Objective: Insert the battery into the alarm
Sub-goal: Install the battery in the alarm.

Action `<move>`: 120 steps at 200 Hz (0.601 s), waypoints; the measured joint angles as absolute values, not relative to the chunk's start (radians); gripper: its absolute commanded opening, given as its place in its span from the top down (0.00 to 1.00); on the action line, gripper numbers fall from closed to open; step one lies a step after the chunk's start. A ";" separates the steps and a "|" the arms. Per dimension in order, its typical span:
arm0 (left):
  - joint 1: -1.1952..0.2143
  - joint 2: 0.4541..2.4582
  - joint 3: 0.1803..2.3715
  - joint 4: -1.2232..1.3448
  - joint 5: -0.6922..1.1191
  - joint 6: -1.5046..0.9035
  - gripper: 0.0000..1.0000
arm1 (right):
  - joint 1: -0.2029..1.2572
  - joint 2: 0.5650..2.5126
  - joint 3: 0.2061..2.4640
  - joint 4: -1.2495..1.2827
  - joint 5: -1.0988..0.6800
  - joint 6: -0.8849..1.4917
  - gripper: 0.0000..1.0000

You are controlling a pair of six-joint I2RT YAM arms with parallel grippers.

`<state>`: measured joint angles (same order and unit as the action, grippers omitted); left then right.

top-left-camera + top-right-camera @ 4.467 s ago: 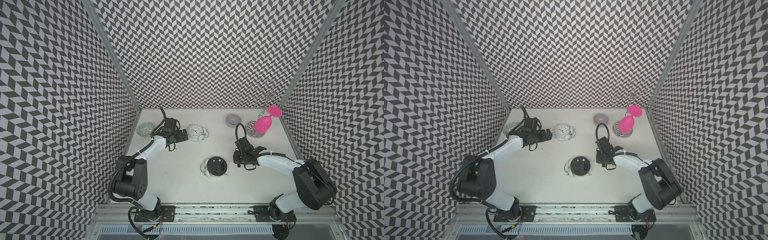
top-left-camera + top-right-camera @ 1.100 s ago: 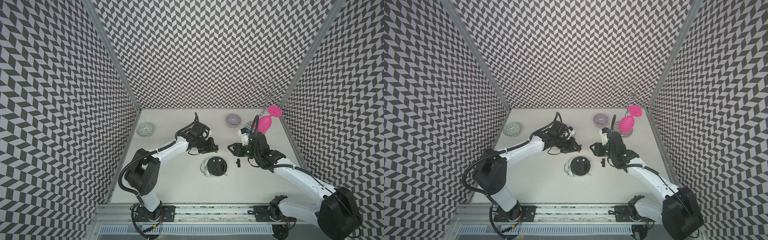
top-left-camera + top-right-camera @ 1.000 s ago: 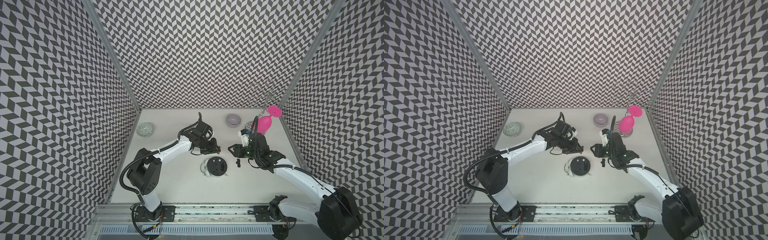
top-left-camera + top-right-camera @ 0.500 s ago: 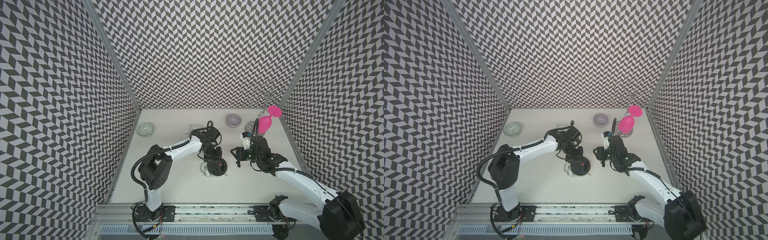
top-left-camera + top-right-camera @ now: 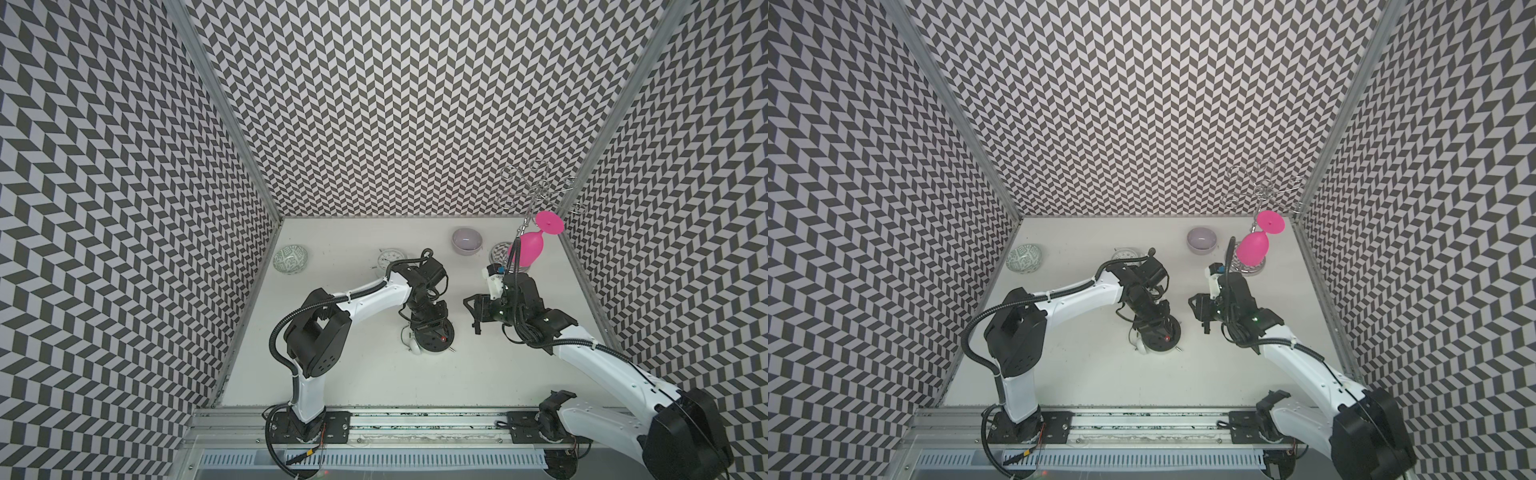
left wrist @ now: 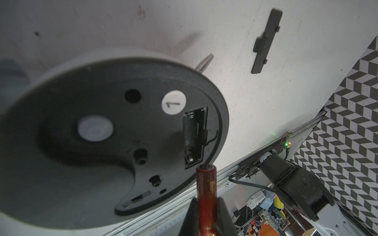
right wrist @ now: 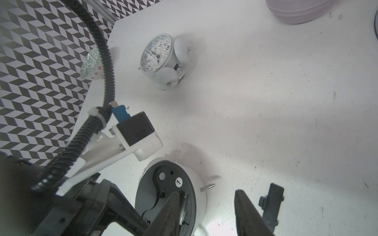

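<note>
Left wrist view: the alarm (image 6: pixel 102 132) has nothing in its open compartment (image 6: pixel 201 122). The left gripper (image 6: pixel 206 216) pinches the red battery (image 6: pixel 205 190) at its edge, newly arrived from the far clock (image 7: pixel 157 59). The right gripper (image 7: pixel 206 194) gapes, empty.

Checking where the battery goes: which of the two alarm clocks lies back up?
The clock under the left pincer, dark back and open battery bay showing; the other clock, farther back, shows its dial.
</note>
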<state>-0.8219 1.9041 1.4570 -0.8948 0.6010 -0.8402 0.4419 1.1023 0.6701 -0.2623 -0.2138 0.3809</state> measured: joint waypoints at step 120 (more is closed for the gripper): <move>-0.838 1.952 1.458 -0.895 0.612 -0.847 0.89 | 0.442 1.092 0.670 -0.269 -0.213 0.380 0.56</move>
<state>-0.8375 1.9522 1.4582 -0.8951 0.6117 -0.8467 0.4419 1.0924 0.6701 -0.2691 -0.2127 0.3801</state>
